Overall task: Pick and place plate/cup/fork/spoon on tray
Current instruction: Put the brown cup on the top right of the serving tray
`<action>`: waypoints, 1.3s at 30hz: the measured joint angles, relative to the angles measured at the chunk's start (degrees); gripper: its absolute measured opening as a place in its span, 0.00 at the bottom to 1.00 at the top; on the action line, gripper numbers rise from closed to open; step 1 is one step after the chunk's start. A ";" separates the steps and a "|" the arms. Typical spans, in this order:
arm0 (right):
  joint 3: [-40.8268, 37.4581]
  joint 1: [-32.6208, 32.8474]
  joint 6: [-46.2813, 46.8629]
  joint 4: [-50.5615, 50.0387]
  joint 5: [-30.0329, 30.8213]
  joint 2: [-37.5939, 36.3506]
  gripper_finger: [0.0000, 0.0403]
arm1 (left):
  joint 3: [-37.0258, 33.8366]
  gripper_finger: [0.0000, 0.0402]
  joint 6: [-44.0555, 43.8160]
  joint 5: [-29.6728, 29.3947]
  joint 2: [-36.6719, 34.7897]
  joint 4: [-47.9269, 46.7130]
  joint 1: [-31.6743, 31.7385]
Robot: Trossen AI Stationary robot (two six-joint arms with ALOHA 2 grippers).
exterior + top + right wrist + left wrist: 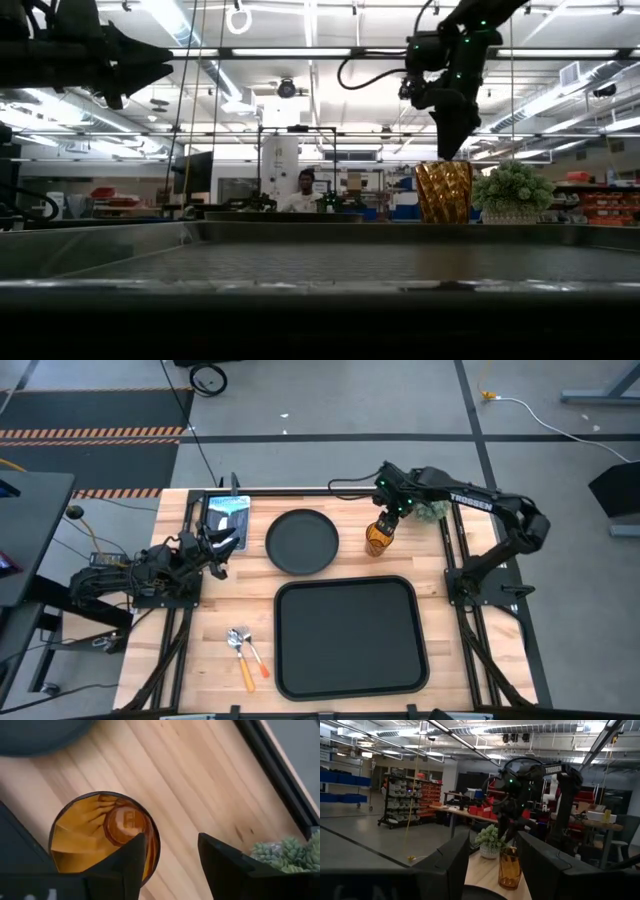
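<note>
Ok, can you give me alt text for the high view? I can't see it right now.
Looking straight down, the right gripper is at the amber cup on the wooden table, right of the round black plate. The black tray lies empty nearer the front, with the spoon and fork to its left. The left gripper waits at the table's left edge.

Industrial lab or warehouse workshop. Exposed ceiling ducts [485, 730] and strip lights [300, 52]; storage racks [402, 802] with red bins [485, 812]; concrete floor [330, 400] with hazard-striped tape [95, 430]; wooden worktop [330, 510] on a metal frame.
</note>
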 joint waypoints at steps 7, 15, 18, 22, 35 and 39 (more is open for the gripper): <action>2.08 0.64 -0.99 -3.93 -0.03 4.08 0.45 | 0.00 0.43 -0.19 0.00 -0.01 0.01 0.00; 2.10 1.51 -1.16 -4.96 0.29 7.34 0.45 | 0.01 0.43 -0.32 0.01 -0.01 0.02 0.00; 2.09 1.70 -1.16 -5.26 0.29 8.20 0.43 | 0.00 0.43 -0.30 0.00 0.00 0.02 0.00; 2.10 1.79 -1.14 -5.73 0.56 8.47 0.37 | 0.00 0.43 -0.15 0.00 0.00 0.02 0.00; 2.10 1.81 -0.98 -7.12 0.47 8.61 0.08 | 0.00 0.43 -0.15 0.01 -0.01 -0.02 0.00; 2.13 1.81 -1.30 -7.15 -0.01 8.47 0.03 | 0.00 0.43 -0.17 0.02 -0.01 -0.03 -0.01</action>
